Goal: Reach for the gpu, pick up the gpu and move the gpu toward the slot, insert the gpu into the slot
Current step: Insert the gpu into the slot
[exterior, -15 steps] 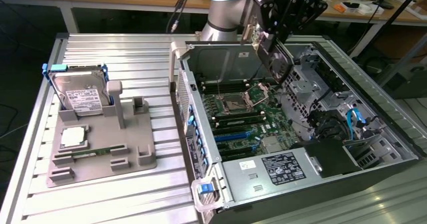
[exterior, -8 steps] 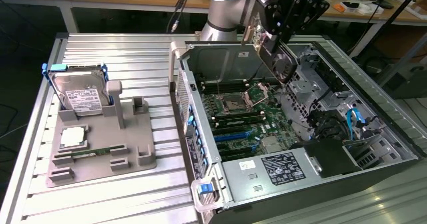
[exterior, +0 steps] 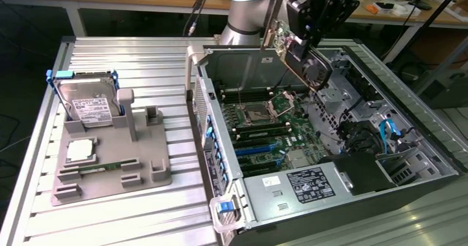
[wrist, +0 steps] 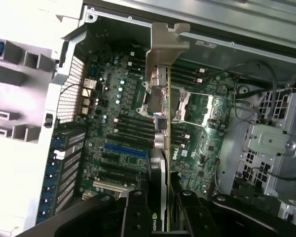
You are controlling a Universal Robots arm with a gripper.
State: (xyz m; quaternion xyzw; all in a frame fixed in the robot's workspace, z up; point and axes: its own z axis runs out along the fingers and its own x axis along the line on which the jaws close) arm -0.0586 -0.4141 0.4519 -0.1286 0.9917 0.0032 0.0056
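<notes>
- The fingers point(wrist: 136, 215) are closed partway and clamp the two flat faces of the gpu point(exterior: 301, 59), so the card hangs edge-on between them with its pale metal bracket point(wrist: 164, 47) at the end away from the grip
- The gpu is in the air above the far part of the open computer case point(exterior: 201, 81), over the motherboard point(exterior: 285, 126) close to the processor socket point(exterior: 257, 114); it touches nothing but the fingers
- The slot point(wrist: 126, 149), the long blue strip, lies on the nearer half of the board, toward the exterior view's left of the card, and well apart from it
- I judge the carry toward the slot to be the step in hand, with pick-up done and insertion not begun
- To do it well, the card should stay high enough to clear the board's parts while it crosses
- From the wrist view the card's length seems to run across the blue strip, not along it, so it probably needs turning until its connector edge is parallel to the slot
- The grip looks firm, but a thin card can pivot between flat pads, so slow, smooth motion suits it
- The blue cables point(exterior: 386, 133) at the exterior view's right are clear of the path, as is the hard drive point(exterior: 86, 106) on the desk point(exterior: 146, 54)
</notes>
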